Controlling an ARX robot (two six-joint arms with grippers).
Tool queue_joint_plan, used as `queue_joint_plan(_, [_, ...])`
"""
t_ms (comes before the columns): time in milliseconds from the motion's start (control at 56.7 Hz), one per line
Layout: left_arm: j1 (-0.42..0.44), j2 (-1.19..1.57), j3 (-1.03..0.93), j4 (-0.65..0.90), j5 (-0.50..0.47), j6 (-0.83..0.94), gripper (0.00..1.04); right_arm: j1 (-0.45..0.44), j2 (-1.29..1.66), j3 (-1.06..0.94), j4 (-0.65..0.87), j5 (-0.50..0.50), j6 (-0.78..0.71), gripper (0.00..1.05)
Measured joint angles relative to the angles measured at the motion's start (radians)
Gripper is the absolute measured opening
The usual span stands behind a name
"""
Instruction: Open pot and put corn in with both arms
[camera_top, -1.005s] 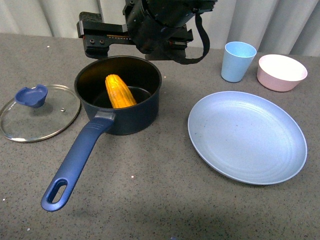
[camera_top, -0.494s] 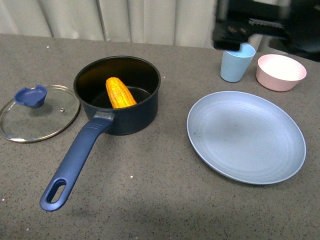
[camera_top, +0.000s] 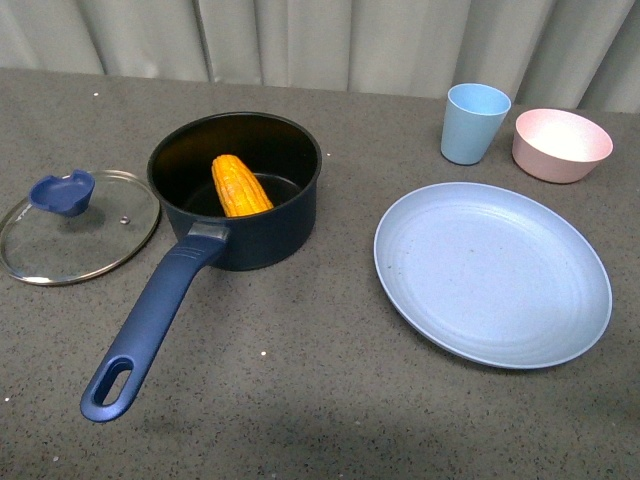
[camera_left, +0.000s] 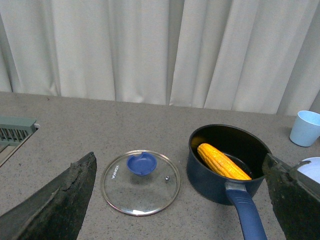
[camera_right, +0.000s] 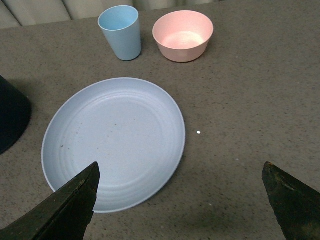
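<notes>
The navy-blue pot (camera_top: 270, 235) stands open on the grey table, its long handle (camera_top: 150, 325) pointing to the near left. The yellow corn (camera_top: 240, 185) lies inside it, tilted against the wall. Both show in the left wrist view too, the pot (camera_left: 210, 177) and the corn (camera_left: 222, 161). The glass lid (camera_top: 80, 225) with a blue knob lies flat to the left of the pot. No arm shows in the front view. My left gripper (camera_left: 182, 200) is open and empty, above the table before the lid and pot. My right gripper (camera_right: 180, 202) is open and empty, in front of the plate.
A large pale blue plate (camera_top: 492, 272) lies to the right of the pot. A pale blue cup (camera_top: 475, 123) and a pink bowl (camera_top: 561, 144) stand behind it. Grey curtains hang along the table's far edge. A green-grey object (camera_left: 15, 131) sits at the far left in the left wrist view.
The black arm that hung over the pot a second ago moved right past the cup and has left the front view. The corn, pot and lid have not moved.
</notes>
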Motion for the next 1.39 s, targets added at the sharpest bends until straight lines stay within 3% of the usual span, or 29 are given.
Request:
queue_joint_plan(176, [0.000, 0.000, 0.000, 0.000, 0.000, 0.000, 0.98, -0.029, -0.124, -0.034, -0.007, -0.017, -0.040, 0.95])
queue_joint_plan(212, [0.000, 0.000, 0.000, 0.000, 0.000, 0.000, 0.98, -0.032, -0.103, -0.055, 0.061, -0.025, -0.061, 0.92])
queue_joint_plan(300, [0.000, 0.000, 0.000, 0.000, 0.000, 0.000, 0.98, -0.047, -0.070, -0.180, 0.422, -0.054, -0.133, 0.77])
queue_joint_plan(353, [0.000, 0.000, 0.000, 0.000, -0.002, 0.000, 0.98, -0.090, -0.098, -0.212, 0.527, -0.116, -0.152, 0.68])
queue_joint_plan(546, [0.000, -0.001, 0.000, -0.001, 0.000, 0.000, 0.98, -0.136, -0.271, -0.219, 0.435, -0.131, -0.180, 0.25])
queue_joint_plan(687, [0.000, -0.001, 0.000, -0.001, 0.000, 0.000, 0.98, -0.137, -0.360, -0.219, 0.356, -0.134, -0.186, 0.00])
queue_joint_plan(1392, [0.000, -0.001, 0.000, -0.001, 0.000, 0.000, 0.98, -0.137, -0.651, -0.219, 0.073, -0.135, -0.187, 0.01])
